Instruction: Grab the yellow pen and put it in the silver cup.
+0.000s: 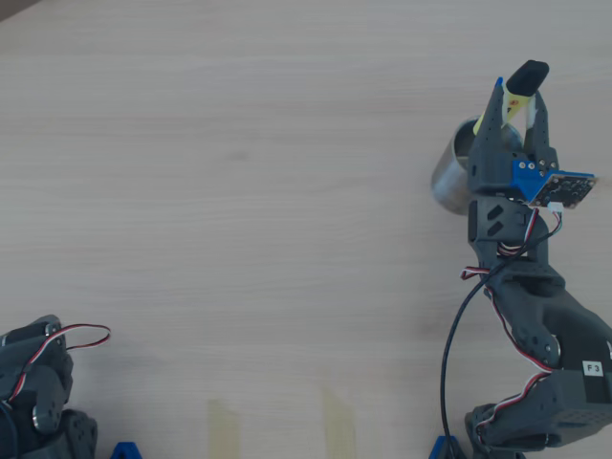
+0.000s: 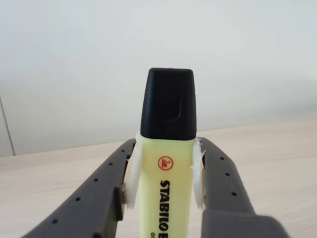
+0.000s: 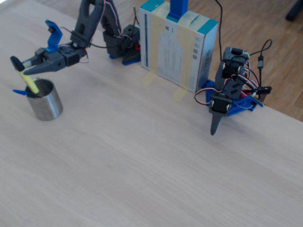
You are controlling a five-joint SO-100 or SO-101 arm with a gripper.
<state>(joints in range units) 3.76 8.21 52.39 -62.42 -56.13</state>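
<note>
Overhead view: straight down from high up, far off, arm entering from the bottom right, silver cup (image 1: pixel 457 178) near the right edge. Wrist view: right behind the gripper (image 2: pixel 166 171), looking forward, very close to the yellow pen (image 2: pixel 166 163). Fixed view: from across the table (image 3: pixel 142 156), up high and slanted down, facing the arm. Cup, pen and gripper seen in overhead and fixed views.

The yellow pen (image 3: pixel 27 78) is held tilted at the silver cup's mouth, between the end effector's (image 3: pixel 20 69) jaws.
</note>
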